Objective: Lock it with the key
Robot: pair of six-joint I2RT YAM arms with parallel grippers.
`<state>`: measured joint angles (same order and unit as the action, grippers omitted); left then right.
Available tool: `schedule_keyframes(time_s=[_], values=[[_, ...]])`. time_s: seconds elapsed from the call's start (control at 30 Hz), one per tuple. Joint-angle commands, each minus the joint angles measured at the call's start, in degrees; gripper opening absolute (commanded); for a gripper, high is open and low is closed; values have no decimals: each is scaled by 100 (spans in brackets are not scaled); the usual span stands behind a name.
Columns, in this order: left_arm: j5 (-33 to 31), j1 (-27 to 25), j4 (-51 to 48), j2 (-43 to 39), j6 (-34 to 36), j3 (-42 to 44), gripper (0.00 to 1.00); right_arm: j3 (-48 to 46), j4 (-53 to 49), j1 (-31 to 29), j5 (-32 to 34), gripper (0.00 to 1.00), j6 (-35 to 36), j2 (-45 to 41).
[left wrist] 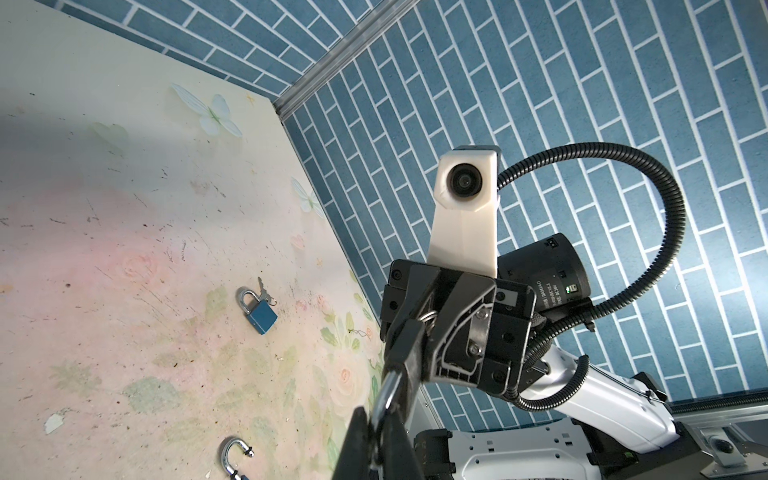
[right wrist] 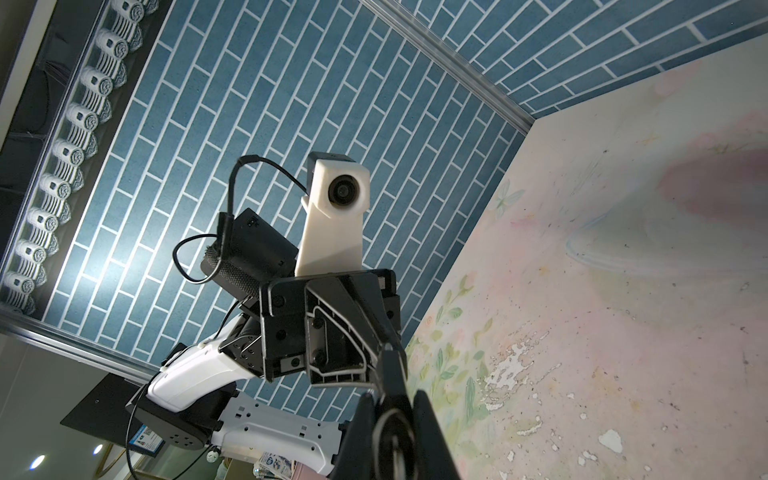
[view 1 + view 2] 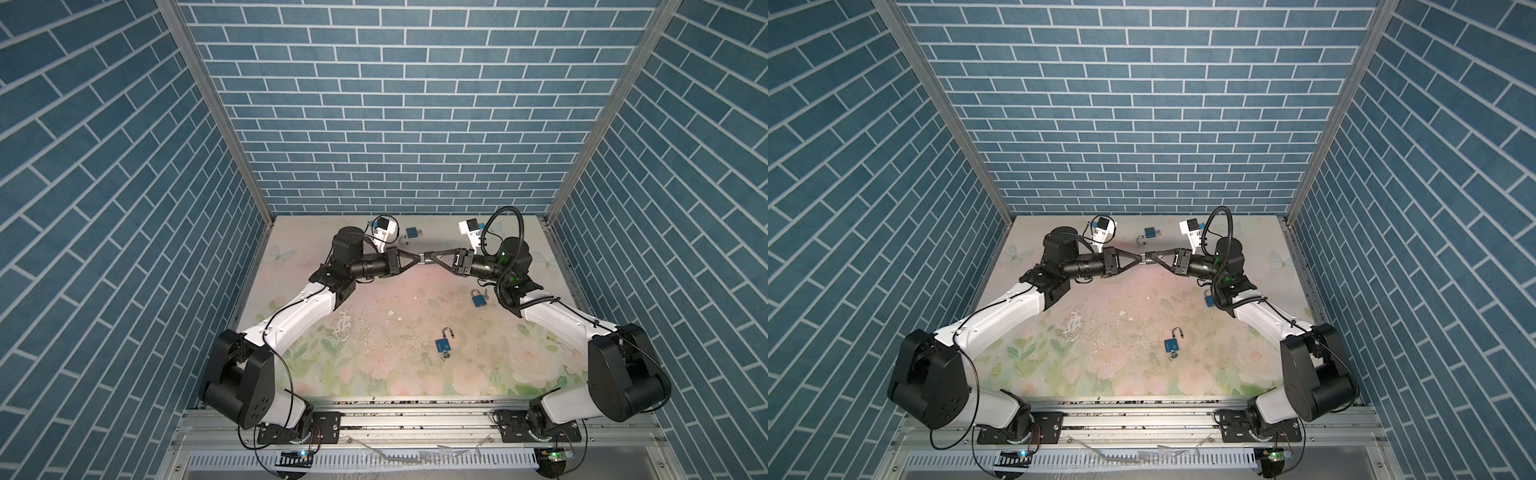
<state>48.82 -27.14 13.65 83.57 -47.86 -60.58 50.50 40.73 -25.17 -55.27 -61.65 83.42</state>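
In both top views the table (image 3: pixel 374 299) wears a pale print of roses, leaves and butterflies, scuffed and flaked at its middle. Blue brick-pattern walls (image 3: pixel 395 104) with white joints and aluminium corner posts close it in. Toward the far edge the left gripper (image 3: pixel 419 258) and right gripper (image 3: pixel 429 257) meet tip to tip in the air, the held padlock (image 3: pixel 424 258) a small glint between them. A blue padlock (image 3: pixel 412 232) lies open by the far edge. A second padlock (image 3: pixel 478 299), shackle shut, lies nearer the right edge. A third padlock (image 3: pixel 442 344), open, lies nearer the front edge.

In the left wrist view the left gripper's black fingers (image 1: pixel 357 436) are clamped on the held padlock's silver shackle; its body is hidden. The right gripper (image 1: pixel 401 353) pinches a wire key ring (image 1: pixel 430 316). A motor label (image 1: pixel 541 291) reads DAMIAO.

In the right wrist view the right gripper's fingers (image 2: pixel 424 436) are closed around that ring; the key blade cannot be made out.
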Motion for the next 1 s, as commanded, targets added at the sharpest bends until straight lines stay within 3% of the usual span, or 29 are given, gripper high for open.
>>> schedule_keyframes(time_s=[0.0, 0.6, 0.8, 0.97], values=[[172, -404, -55, 256, 75, -109, 0, 404, 311, -513, -538, 0, 71, -33], [172, -670, 209, 458, -14, -306, 0, 531, 596, -868, -617, 0, 33, 484], [180, -512, 240, 443, -5, -217, 0, 417, 629, -790, -563, 0, 51, 388], [415, -345, 865, 326, -216, -42, 0, 321, 930, -755, -595, 0, -133, 383]])
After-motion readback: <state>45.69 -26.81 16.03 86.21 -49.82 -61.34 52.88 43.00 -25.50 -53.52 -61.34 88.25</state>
